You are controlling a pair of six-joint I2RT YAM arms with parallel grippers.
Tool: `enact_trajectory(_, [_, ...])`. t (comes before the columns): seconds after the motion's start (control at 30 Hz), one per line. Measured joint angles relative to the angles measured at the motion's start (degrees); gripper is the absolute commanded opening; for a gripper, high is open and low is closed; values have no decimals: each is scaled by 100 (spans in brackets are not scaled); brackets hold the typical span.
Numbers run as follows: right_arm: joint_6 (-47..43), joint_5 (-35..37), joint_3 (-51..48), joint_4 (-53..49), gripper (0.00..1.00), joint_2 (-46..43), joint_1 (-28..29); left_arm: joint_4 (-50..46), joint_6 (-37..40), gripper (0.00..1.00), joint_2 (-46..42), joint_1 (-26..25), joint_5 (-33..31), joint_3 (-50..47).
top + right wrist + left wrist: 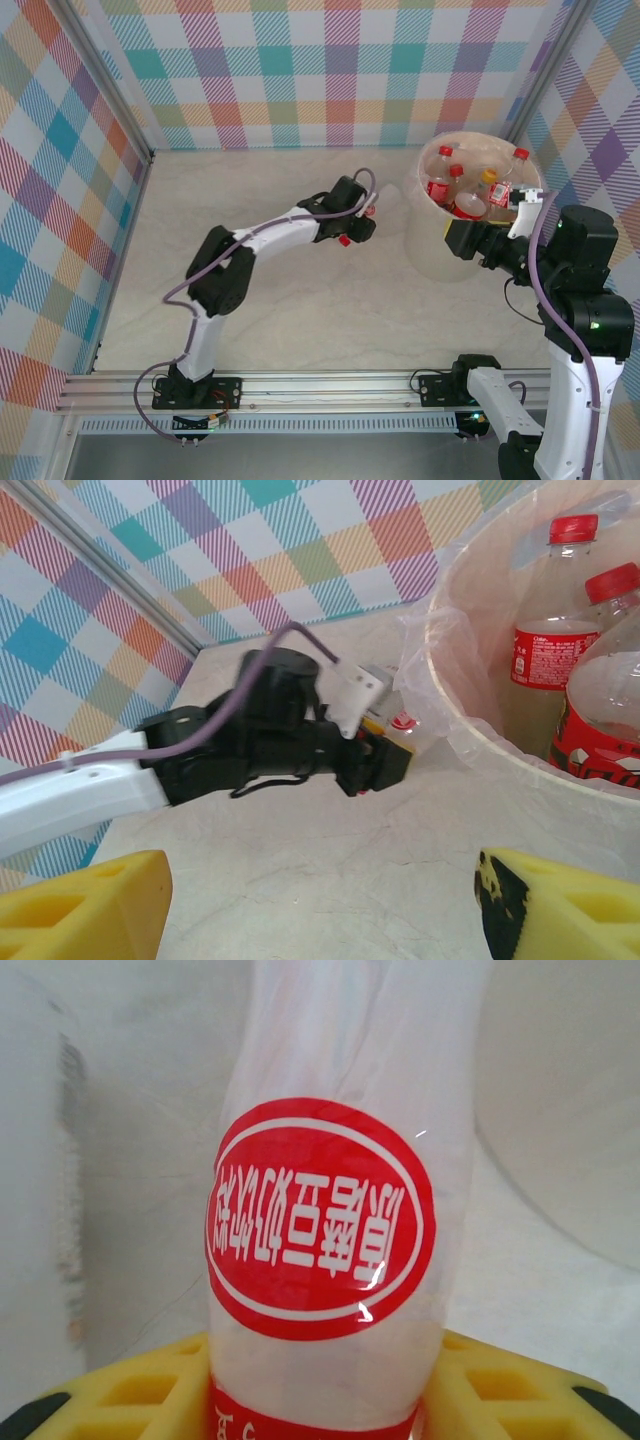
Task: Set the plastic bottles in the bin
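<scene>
Yellow pads point(150, 1385) of the left gripper point(320, 1390) sit lowest in its wrist view. A clear bottle point(325, 1220) with a red oval label stands between them and touches both sides, so this gripper is closed on the bottle. I judge that it holds the body crosswise so the thin plastic does not slip on the way to the bin point(425, 215).

From above, the left gripper point(358, 222) is over the middle of the table point(300, 330), near the bin but not yet over the rim. The gripper body covers the contact there, and the bottle's red cap point(344, 240) pokes out beside it.

The right gripper point(462, 240) hangs just beside the bin's near wall. In its wrist view the pads point(80, 900) stand wide apart with bare table between them, so it is open and empty. Probably it waits there to leave the rim free. This view also looks into the bin point(440, 660), where several bottles point(550, 650) with red caps stand upright.
</scene>
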Motion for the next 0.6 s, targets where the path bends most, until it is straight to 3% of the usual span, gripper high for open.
enact_trajectory(0.17, [188, -446, -4, 323, 78, 57, 0, 927, -713, 43, -1596, -103, 7, -1259])
enact_trajectory(0.33, [678, -940, -431, 1237, 79, 90, 138, 1121, -951, 42, -2935, -374, -529, -2175])
enact_trajectory(0.47, [868, -667, -682, 1932, 80, 389, 1193, 1043, -1226, 38, -4105, -426, -872, -3060])
enact_trajectory(0.6, [1001, -199, -1250, 2787, 81, 726, 2234, 1108, -1665, 39, -4900, -413, -584, -3685])
